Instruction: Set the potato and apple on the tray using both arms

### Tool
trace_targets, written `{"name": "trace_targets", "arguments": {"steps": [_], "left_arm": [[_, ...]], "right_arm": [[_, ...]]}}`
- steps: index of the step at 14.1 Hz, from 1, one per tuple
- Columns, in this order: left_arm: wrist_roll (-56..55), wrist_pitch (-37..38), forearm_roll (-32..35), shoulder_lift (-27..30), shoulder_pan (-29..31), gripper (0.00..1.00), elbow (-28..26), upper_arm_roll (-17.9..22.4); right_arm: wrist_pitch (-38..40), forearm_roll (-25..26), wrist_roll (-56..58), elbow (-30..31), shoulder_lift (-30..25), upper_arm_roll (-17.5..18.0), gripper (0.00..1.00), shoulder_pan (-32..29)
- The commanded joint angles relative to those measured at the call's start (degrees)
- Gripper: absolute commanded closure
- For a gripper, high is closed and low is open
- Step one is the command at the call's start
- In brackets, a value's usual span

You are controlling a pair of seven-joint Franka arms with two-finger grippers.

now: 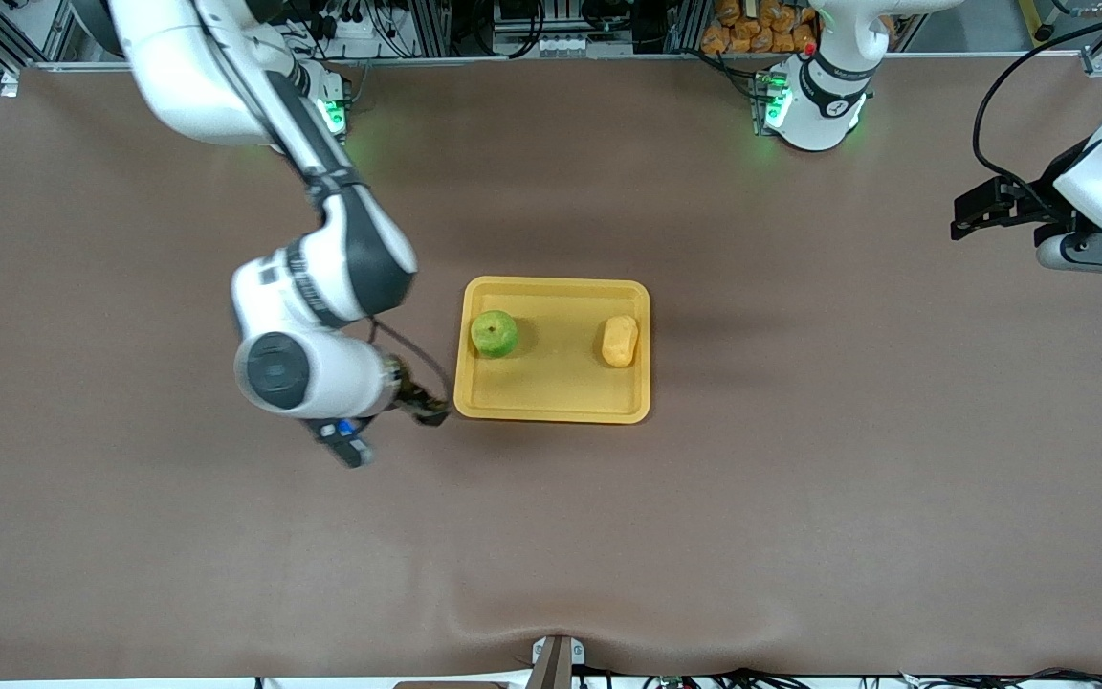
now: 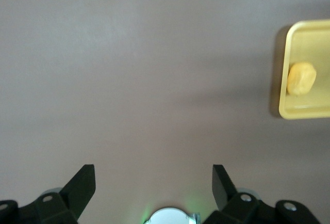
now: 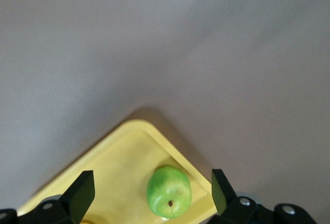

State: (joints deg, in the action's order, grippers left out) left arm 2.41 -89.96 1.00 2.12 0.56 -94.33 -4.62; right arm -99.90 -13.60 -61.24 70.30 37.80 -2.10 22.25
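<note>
The green apple [image 1: 494, 333] and the yellow-orange potato [image 1: 619, 341] both lie on the yellow tray [image 1: 556, 397] at the middle of the table. The apple is at the tray's end toward the right arm and the potato at its end toward the left arm. My right gripper [image 3: 152, 182] is open and empty, up in the air near a corner of the tray [image 3: 118, 162]. My left gripper [image 1: 967, 215] is open and empty, over bare table at the left arm's end. Its wrist view [image 2: 153, 180] shows the potato [image 2: 301, 78] on the tray [image 2: 309, 33] some way off.
A brown cloth [image 1: 800, 478] covers the whole table. Orange packets [image 1: 752, 24] lie off the table between the arm bases. A small bracket [image 1: 556, 660] sits at the table edge nearest the camera. A black cable [image 1: 1001, 86] hangs by the left arm.
</note>
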Motion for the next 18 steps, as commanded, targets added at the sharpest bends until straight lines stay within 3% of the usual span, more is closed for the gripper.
{"name": "trace_targets", "arguments": {"steps": [1,4,9,13,18], "left_arm": [[1.2,-1.7,0.2,0.0,0.4,0.0,1.0,-0.3],[3.0,1.0,1.2,1.0,0.4,0.0,0.6,-0.6],[4.5,0.8,3.7,0.8,0.1,0.0,1.0,-0.7],[4.4,0.8,2.8,0.4,0.4,0.0,1.0,-0.2],[3.7,1.2,0.3,0.5,0.4,0.0,1.0,0.0]], "right_arm": [[1.2,0.8,0.4,0.8,-4.3,1.1,0.0,-3.1],[6.4,1.1,14.4,1.1,-7.4,0.9,0.0,-5.2],[11.6,1.2,26.6,1.1,-11.9,0.9,0.0,-12.0],[17.1,7.8,33.3,1.1,-15.2,0.9,0.0,-14.3],[18.2,8.7,49.3,1.2,-21.7,0.9,0.0,-18.6]]}}
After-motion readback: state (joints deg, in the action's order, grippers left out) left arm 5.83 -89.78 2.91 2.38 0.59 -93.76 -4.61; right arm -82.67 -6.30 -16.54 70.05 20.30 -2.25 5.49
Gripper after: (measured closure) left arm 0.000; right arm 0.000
